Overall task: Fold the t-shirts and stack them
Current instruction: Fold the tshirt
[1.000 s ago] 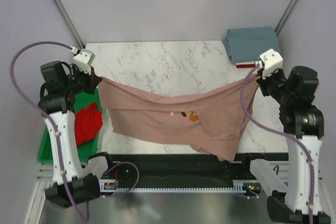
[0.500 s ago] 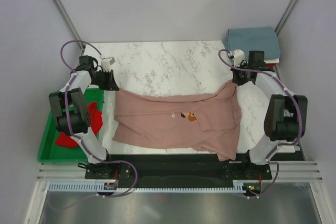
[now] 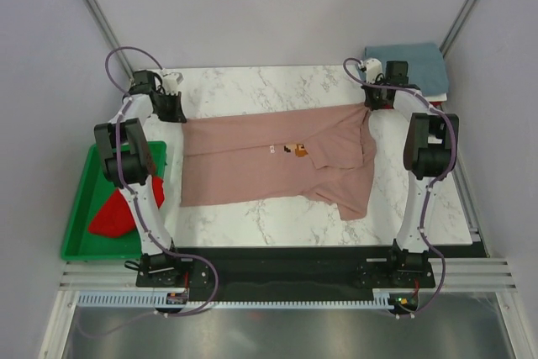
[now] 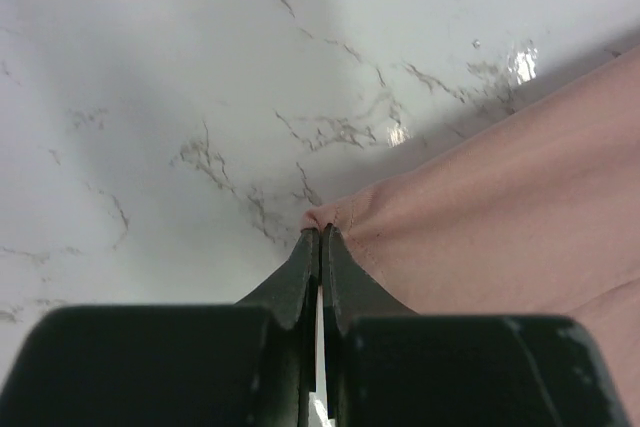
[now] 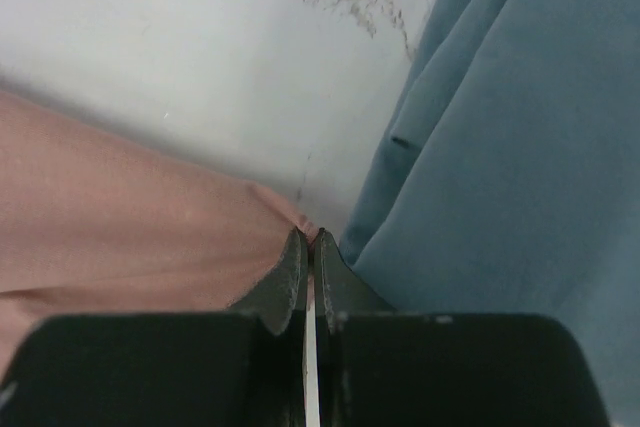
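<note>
The dusty-pink t-shirt lies spread across the marble table, print side up, one flap folded over at its right. My left gripper is shut on its far left corner. My right gripper is shut on its far right corner, right beside the folded grey-blue t-shirt at the back right, which also shows in the right wrist view. The bright red t-shirt lies in the green tray.
The green tray stands on the table's left side. A black rail runs along the table's near edge. Both arms reach far out over the table's sides.
Both grippers have carried the pink shirt from hanging near the front to the back of the table and laid it out flat. Both arms are now stretched forward.
</note>
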You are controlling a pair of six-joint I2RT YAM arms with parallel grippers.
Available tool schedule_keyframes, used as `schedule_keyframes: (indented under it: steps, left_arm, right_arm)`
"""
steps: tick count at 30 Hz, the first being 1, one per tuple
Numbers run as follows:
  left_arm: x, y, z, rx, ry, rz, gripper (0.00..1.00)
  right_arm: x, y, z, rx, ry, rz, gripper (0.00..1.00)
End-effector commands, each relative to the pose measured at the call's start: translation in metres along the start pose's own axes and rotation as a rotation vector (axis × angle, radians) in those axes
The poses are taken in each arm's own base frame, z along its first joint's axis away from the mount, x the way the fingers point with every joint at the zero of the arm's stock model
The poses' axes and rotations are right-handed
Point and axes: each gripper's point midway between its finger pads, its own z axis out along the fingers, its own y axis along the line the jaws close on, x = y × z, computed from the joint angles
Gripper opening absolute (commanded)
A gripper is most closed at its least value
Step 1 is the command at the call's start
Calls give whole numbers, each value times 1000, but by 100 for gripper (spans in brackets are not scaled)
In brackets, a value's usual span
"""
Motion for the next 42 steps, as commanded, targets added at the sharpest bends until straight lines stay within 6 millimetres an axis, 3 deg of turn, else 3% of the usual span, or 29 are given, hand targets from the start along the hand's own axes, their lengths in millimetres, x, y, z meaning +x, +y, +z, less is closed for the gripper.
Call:
schedule_keyframes:
  steps: [1,2,7,10,13,14,16,17,18,20,21,23,24,26,27,28,29,31,32,34,35,37,38,40,41,42]
  left_arm:
    - [-30,24,8,-119,-54,17,2]
    - [-39,26,8,-130,-71,28,2]
    - [-46,29,27,-154,-64,62,2]
    - [-58,30,27,-169,-84,74,2]
    - [-66,26,19,-168,-103,76,2]
    - [-76,22,5,-172,-126,76,2]
    - [-90,13,-14,-162,-167,73,2]
    - [-108,4,-41,-165,-220,92,2]
    - [-115,-1,-54,-162,-246,96,2]
    - [-131,-15,-84,-148,-307,116,2]
    - [-146,-26,-115,-146,-365,136,2]
    - [-146,-39,-135,-131,-388,152,2]
    - [-155,-51,-167,-137,-444,181,2]
    - [-143,-62,-182,-133,-449,189,2]
    - [-146,-73,-207,-147,-492,218,2]
    - [-143,-79,-219,-155,-509,229,2]
    - [-129,-81,-217,-154,-491,227,2]
    - [-114,-93,-242,-173,-524,245,2]
    - [-109,-97,-249,-181,-533,259,2]
    - [-94,-107,-275,-213,-574,276,2]
    - [-89,-112,-285,-224,-592,290,2]
    - [-75,-122,-314,-264,-643,310,2]
    - [-70,-125,-323,-279,-660,322,2]
    - [-58,-130,-339,-311,-684,332,2]
    - [-52,-140,-358,-336,-718,357,2]
    - [-47,-145,-368,-352,-730,366,2]
  right_arm:
    - [-26,-23,9,79,-59,-20,0]
    - [-26,-23,11,84,-58,-22,0]
    - [-29,-29,21,102,-67,-27,0]
    - [-33,-29,22,110,-74,-32,0]
    - [-48,-31,10,123,-103,-23,0]
    - [-56,-33,4,132,-118,-21,0]
    - [-80,-35,-20,141,-171,-14,0]
    - [-89,-35,-31,146,-193,-15,0]
    - [-109,-37,-54,163,-238,-20,0]
    - [-126,-35,-79,165,-278,-7,0]
    - [-139,-32,-103,173,-313,-9,0]
    - [-146,-24,-127,158,-332,-4,0]
    - [-152,-19,-152,165,-358,-9,0]
    - [-154,-10,-177,164,-376,-15,0]
    - [-156,-4,-203,178,-399,-28,0]
    - [-154,1,-216,180,-400,-34,0]
    - [-163,5,-249,206,-446,-56,0]
    - [-148,17,-267,207,-432,-68,0]
    - [-153,24,-300,230,-479,-86,0]
    - [-136,38,-317,225,-466,-93,0]
    - [-138,46,-349,249,-513,-107,0]
    - [-121,60,-367,241,-499,-100,0]
    - [-119,70,-396,262,-541,-109,0]
    - [-102,85,-415,253,-530,-99,0]
    - [-98,95,-443,274,-575,-111,0]
    - [-95,101,-457,281,-590,-114,0]
